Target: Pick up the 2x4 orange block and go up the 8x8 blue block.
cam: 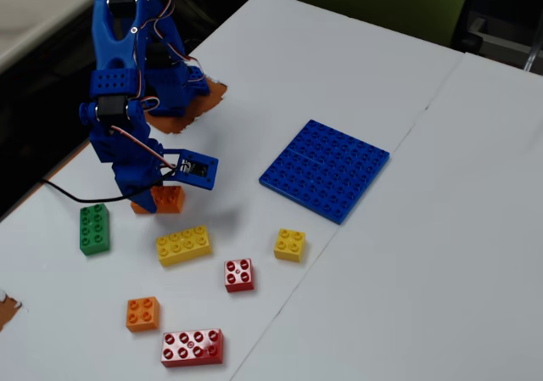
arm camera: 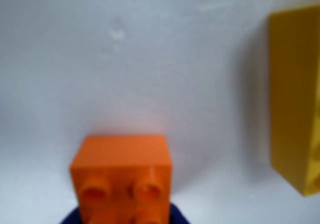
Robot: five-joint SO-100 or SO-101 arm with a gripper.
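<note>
Here the gripper (cam: 151,196) is seen lowered over the 2x4 orange block (cam: 165,198) near the left edge of the white tabletop (cam: 407,254) in the fixed view. In the wrist view the orange block (arm camera: 122,176) fills the lower middle, its studs facing the camera and dark blue gripper parts showing at either side of its base (whether the jaws are pressed against it cannot be told). The 8x8 blue block (cam: 325,168) lies flat toward the middle of the tabletop, well apart from the arm. A green brick (cam: 94,228) sits by the left edge, and a yellow 2x4 brick (cam: 183,244) lies just beyond the gripper. A small orange brick (cam: 142,313) and a red 2x4 brick (cam: 193,347) are placed toward the near edge.
</note>
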